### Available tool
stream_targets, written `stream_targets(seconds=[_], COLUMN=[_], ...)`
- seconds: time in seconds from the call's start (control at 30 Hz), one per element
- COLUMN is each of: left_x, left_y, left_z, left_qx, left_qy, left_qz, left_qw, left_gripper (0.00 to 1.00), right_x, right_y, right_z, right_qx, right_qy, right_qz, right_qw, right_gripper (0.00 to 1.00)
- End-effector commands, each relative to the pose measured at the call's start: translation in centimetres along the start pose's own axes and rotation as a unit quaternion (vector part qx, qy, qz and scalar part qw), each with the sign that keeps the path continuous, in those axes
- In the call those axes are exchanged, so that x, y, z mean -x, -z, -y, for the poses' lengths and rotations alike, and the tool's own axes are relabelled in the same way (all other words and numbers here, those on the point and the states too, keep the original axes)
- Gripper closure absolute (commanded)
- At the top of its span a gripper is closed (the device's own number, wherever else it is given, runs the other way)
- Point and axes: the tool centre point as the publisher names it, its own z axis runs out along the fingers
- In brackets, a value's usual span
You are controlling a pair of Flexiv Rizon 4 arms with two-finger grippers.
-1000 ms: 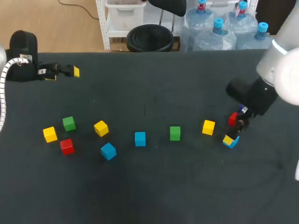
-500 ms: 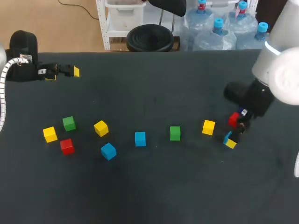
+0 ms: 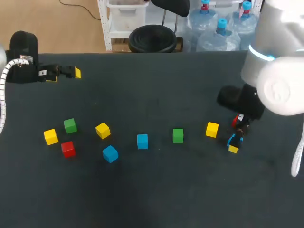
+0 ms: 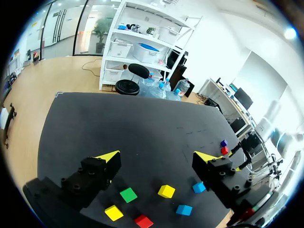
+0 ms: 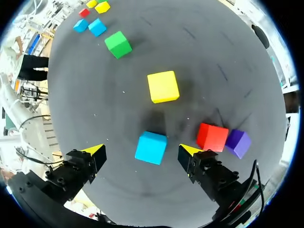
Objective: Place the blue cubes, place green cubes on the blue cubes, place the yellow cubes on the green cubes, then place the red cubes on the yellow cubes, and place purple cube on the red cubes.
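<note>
The blue cube (image 5: 151,147) lies on the dark table (image 5: 142,71) between the spread fingers of the right gripper (image 5: 142,151), touched by neither, with a red cube (image 5: 212,137) and a purple cube (image 5: 237,143) just beside it, a yellow cube (image 5: 163,86) ahead, and the left gripper (image 4: 159,159) hanging spread well apart.

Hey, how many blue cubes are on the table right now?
3. One blue cube sits left of the middle green cube, another further left and nearer the front, the third between the right end effector's open fingers. None looks hidden.
</note>
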Motion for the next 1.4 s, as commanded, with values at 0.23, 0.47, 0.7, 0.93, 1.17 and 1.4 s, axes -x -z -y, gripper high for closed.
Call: stream_targets(seconds=[0.23,0.47,0.7,0.93,1.17,1.4], left_x=[0.0,0.0,0.0,0.0,0.0,0.0], left_y=[0.0,0.0,0.0,0.0,0.0,0.0], left_z=[0.0,0.0,0.0,0.0,0.0,0.0], left_qx=[0.000,0.000,0.000,0.000,0.000,0.000], left_qy=[0.000,0.000,0.000,0.000,0.000,0.000], left_qz=[0.000,0.000,0.000,0.000,0.000,0.000], left_qw=[1.000,1.000,1.000,1.000,1.000,1.000], left_gripper=[0.00,0.00,0.00,0.00,0.00,0.00], right_x=[-0.4,0.0,0.1,0.1,0.1,0.1], right_y=[-0.8,-0.6,-1.1,-1.4,-1.4,-1.5], right_z=[-0.5,-0.3,0.0,0.3,0.5,0.5], right_qx=[-0.047,-0.048,-0.049,-0.054,-0.059,-0.062], right_qy=[0.023,0.020,0.013,0.009,0.007,0.007], right_qz=[-0.034,-0.029,-0.030,-0.032,-0.032,-0.034], right_qw=[0.998,0.998,0.998,0.998,0.998,0.998], right_gripper=[0.00,0.00,0.30,0.38,0.58,0.72])
